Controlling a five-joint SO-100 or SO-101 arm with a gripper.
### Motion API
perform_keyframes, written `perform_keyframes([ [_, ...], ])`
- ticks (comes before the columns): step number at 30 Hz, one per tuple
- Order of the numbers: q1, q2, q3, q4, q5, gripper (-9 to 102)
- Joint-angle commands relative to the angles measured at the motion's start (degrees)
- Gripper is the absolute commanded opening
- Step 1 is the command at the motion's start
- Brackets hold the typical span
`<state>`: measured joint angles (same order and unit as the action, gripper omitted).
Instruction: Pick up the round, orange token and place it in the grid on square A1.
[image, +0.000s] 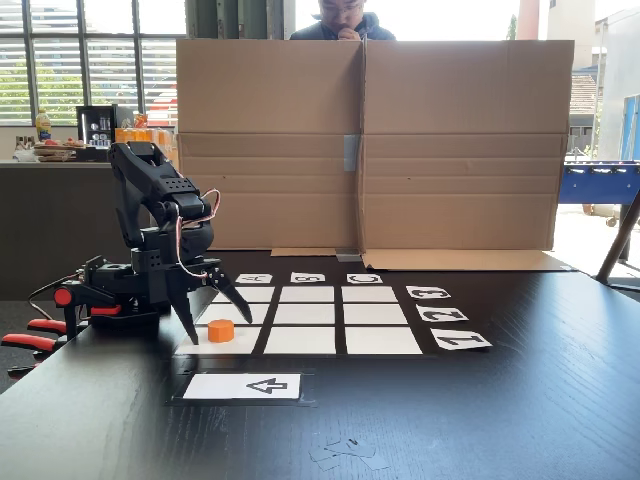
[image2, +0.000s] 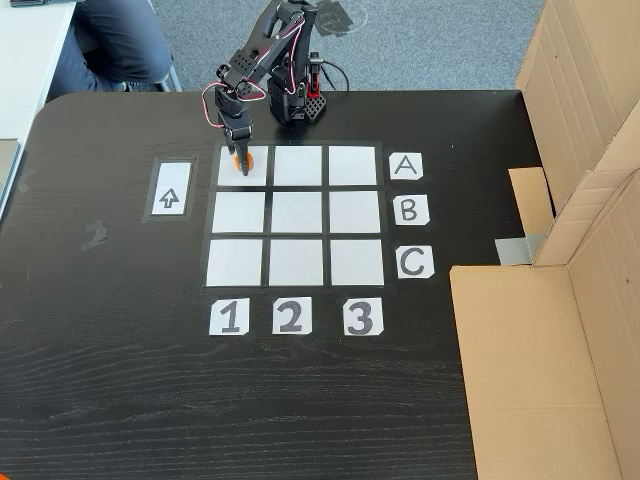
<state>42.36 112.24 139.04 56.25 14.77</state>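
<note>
The orange token (image: 221, 330) sits on the near-left corner cell, square A1 (image: 238, 346), of the white 3x3 grid (image: 307, 315). My black gripper (image: 220, 324) points down over it, open, with one finger on each side of the token and a gap between them. From above, the gripper (image2: 242, 166) covers most of the token (image2: 238, 155), which lies on the top-left cell, square A1 (image2: 228, 174), of the grid (image2: 296, 210). That cell lines up with the A card (image2: 405, 166) and the 1 card (image2: 228, 316).
A white arrow card (image: 243, 386) lies beside the grid on the token's side. A tall cardboard screen (image: 365, 150) stands along the far table edge, with a person (image: 343, 20) behind it. Red-handled clamps (image: 30, 340) hold the arm's base at the left.
</note>
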Motion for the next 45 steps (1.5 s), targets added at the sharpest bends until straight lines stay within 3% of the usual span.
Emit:
perform_keyframes([
  [1, 1.76, 2.55, -3.25, -0.53, 0.44, 40],
  [28, 22.24, 21.71, -20.57, 3.43, -3.25, 40],
  [45, 42.63, 52.47, -8.35, 7.91, -4.31, 35],
])
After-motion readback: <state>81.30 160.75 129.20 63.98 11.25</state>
